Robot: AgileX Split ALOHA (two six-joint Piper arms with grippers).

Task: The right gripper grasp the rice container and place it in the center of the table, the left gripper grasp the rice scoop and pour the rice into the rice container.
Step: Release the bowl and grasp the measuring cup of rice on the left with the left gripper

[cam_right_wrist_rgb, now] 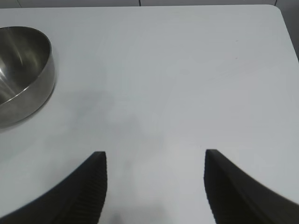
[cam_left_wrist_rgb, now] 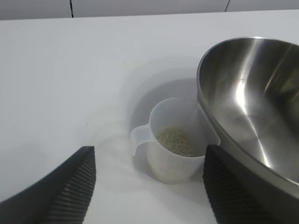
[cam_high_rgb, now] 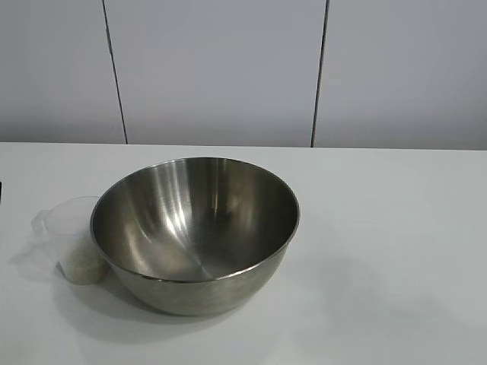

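Shiny silver steel rice container (cam_high_rgb: pixel 195 228), translucent clear rice scoop (cam_high_rgb: pixel 72 239) at its nine o'clock, white rice (cam_left_wrist_rgb: pixel 176 141) inside, plain white table (cam_high_rgb: pixel 396 228), black ribbed fingers (cam_left_wrist_rgb: pixel 70 186) on left gripper (cam_left_wrist_rgb: pixel 149 186), right gripper (cam_right_wrist_rgb: pixel 154 186) likewise black, ribbed

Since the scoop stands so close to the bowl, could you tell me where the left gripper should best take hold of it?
Grip the rice scoop across its tapered wall, probably below the rim, coming from its open side, away from the rice container. It stands upright against the bowl's wall. The left gripper is open but not yet lined up with it.
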